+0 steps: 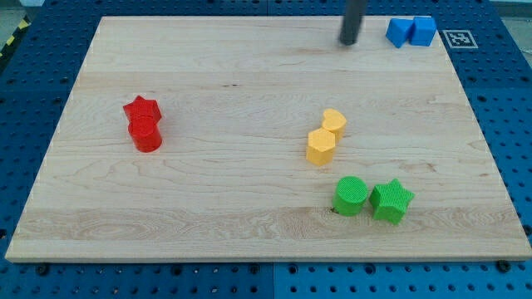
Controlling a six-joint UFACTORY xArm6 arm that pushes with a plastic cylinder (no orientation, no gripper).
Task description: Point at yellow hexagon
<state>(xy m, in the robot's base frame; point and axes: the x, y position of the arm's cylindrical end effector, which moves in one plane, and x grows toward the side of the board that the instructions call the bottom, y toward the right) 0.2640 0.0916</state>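
Observation:
The yellow hexagon (321, 146) sits right of the board's centre, touching a second yellow block (334, 122) just above and to its right, which is a heart. My tip (347, 42) is near the view's top edge, well above both yellow blocks and apart from them. It touches no block.
A red star (141, 109) and a red cylinder (147, 134) sit together at the left. A green cylinder (351, 196) and a green star (391, 201) sit at the lower right. Two blue blocks (411, 31) sit at the top right corner of the wooden board (249, 224).

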